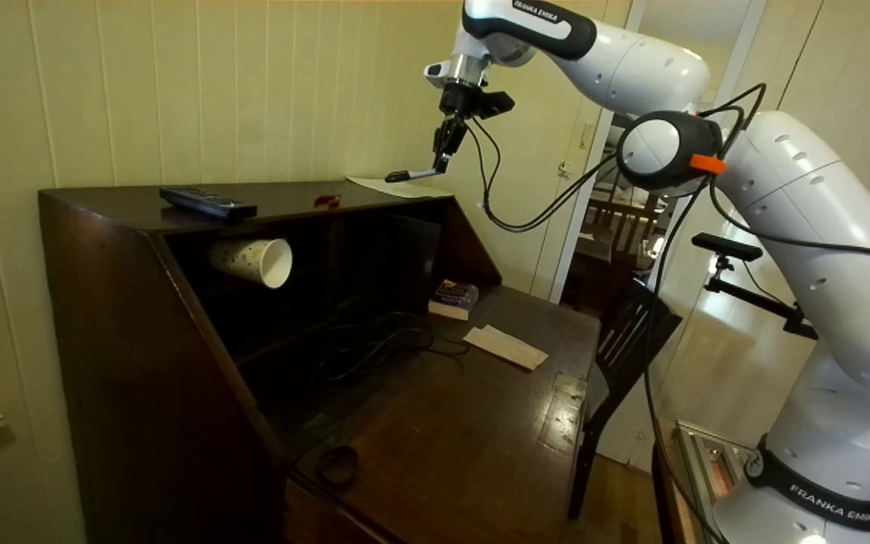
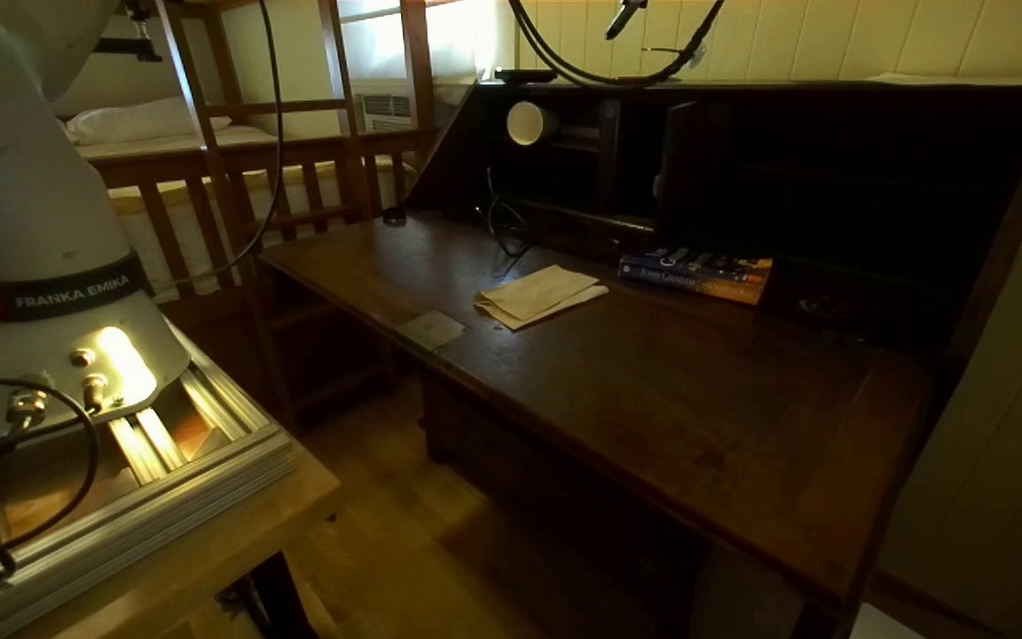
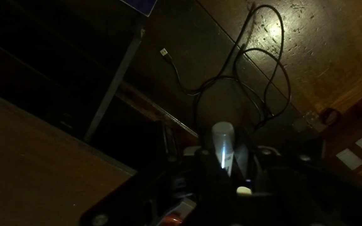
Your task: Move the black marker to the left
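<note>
Jaws: gripping the black marker (image 1: pixel 412 174) near one end, drawn in tight on its pale barrel.
Black marker: hanging in mid-air above the level of the upper tabletop (image 1: pixel 284 200), lying almost level, its dark cap pointing left in an exterior view.
Dark cap: jutting out from the grip, so any tap against a surface would probably be twisting the black marker in the jaws.
Front edge: in the wrist view the barrel is showing against the lower tabletop (image 1: pixel 450 415) and a black USB cable (image 3: pixel 211 81), so letting go too far forward could be sending the black marker down among those loops.
Round barrel: inviting a roll; a release from too high would be adding a bounce.
Remote control (image 1: pixel 208 202): sitting to the left, with a small red object (image 1: pixel 327 202) also on the upper tabletop; a low sweep that way could be knocking either.
Wrist cable (image 1: pixel 518 227): drooping in a loop; a low path could be catching it on the front edge.
Robot arm (image 1: pixel 805 189): showing "FRANKA EMIKA" on its upper link, and again on the base band (image 2: pixel 73 291).
Paperback (image 2: pixel 695 275): apparently carrying "JOHN GRISHAM" on its spine; the title is looking too dim to make out.
Barrel print: appearing in the wrist view, blurring past reading.
</note>
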Controlling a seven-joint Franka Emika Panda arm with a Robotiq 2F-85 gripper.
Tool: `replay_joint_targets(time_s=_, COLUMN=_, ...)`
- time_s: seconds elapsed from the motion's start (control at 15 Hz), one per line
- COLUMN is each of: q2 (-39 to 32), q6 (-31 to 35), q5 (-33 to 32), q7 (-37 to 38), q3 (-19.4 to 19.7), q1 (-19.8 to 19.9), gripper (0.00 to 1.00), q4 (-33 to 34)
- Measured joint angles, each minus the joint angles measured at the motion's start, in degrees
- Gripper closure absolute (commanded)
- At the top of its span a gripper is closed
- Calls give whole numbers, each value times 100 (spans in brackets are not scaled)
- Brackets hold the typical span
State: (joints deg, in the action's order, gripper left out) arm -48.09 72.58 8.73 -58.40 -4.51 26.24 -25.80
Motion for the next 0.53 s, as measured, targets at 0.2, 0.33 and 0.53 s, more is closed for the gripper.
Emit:
replay_joint_targets(time_s=0.2, q2=-1, q6=100, q5=97, q7=238, q3=-3, q1=37, gripper=91, q4=0)
replay_joint_targets(time_s=0.33, q2=-4, q6=296, q5=140, q7=265, q3=-5, q1=84, gripper=77, q4=-1)
replay_joint_targets(time_s=0.53, q2=-8, q6=556, q5=161, q7=245, q3=-10, q1=167, gripper=77, q4=-2)
